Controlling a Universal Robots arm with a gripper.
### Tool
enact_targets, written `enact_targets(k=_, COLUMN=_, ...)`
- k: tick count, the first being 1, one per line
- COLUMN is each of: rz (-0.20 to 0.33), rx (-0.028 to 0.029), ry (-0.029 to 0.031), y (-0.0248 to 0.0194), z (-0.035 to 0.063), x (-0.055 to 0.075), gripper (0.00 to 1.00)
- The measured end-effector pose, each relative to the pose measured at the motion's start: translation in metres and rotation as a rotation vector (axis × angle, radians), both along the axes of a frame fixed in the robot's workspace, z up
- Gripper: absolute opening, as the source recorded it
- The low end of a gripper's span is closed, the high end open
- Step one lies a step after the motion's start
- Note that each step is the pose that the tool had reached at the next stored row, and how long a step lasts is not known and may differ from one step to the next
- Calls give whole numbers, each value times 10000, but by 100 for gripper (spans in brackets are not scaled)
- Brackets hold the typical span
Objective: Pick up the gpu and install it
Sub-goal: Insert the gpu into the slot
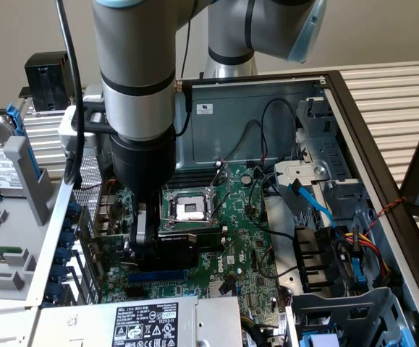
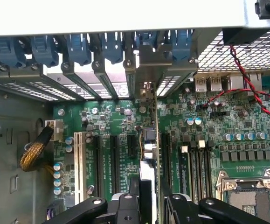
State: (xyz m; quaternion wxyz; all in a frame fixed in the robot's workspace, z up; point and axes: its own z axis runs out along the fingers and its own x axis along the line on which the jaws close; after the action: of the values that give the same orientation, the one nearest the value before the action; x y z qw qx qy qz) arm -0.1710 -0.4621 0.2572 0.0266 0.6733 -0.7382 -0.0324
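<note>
One gpu [image 2: 148, 140], clamped edge-on between the black metal fingers [image 2: 132, 201] of the claw [image 2: 149, 187]: thin green board, black boxy shroud [image 1: 180, 242], bare steel end bracket [image 2: 146, 91] ahead of the claw. Directly under the claw, green motherboard [image 1: 239, 238], matte, densely populated; long black expansion slots [image 2: 100, 163] either side of the card, one white slot [image 2: 77, 163] further out. Square silver CPU socket [image 1: 187, 208] just beside the claw. Blue plastic slot latches [image 2: 79, 46] beyond the bracket, rounded tops. White-printed black label [image 1: 147, 322] on the grey sheet-metal power supply [image 1: 216, 318] near the claw; text too small to read. Can't tell whether seated.
</note>
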Motion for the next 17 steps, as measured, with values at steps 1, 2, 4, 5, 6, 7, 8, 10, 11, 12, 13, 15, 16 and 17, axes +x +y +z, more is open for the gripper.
enact_targets(k=1, rz=0, rx=9, ry=0, y=-1, z=0, x=0, gripper=27)
enact_targets(k=2, rz=0, rx=17, ry=0, y=-1, z=-1, x=0, gripper=27)
enact_targets(k=4, rz=0, rx=28, ry=2, y=-3, z=-3, x=0, gripper=27)
enact_targets(k=5, rz=0, rx=34, ry=2, y=-7, z=-5, x=0, gripper=27)
enact_targets(k=6, rz=0, rx=34, ry=3, y=-7, z=-4, x=0, gripper=27)
enact_targets(k=7, rz=0, rx=34, ry=3, y=-7, z=-4, x=0, gripper=27)
enact_targets(k=8, rz=0, rx=34, ry=3, y=-7, z=-4, x=0, gripper=27)
enact_targets(k=10, rz=0, rx=33, ry=4, y=-7, z=-4, x=0, gripper=27)
enact_targets(k=11, rz=0, rx=33, ry=4, y=-7, z=-4, x=0, gripper=27)
enact_targets(k=12, rz=0, rx=34, ry=3, y=-7, z=-5, x=0, gripper=27)
enact_targets(k=13, rz=1, rx=34, ry=3, y=-6, z=-5, x=0, gripper=27)
enact_targets(k=15, rz=3, rx=35, ry=3, y=-6, z=-6, x=0, gripper=27)
enact_targets(k=16, rz=3, rx=34, ry=3, y=-5, z=-6, x=0, gripper=27)
enact_targets(k=17, rz=4, rx=34, ry=3, y=-5, z=-6, x=0, gripper=27)
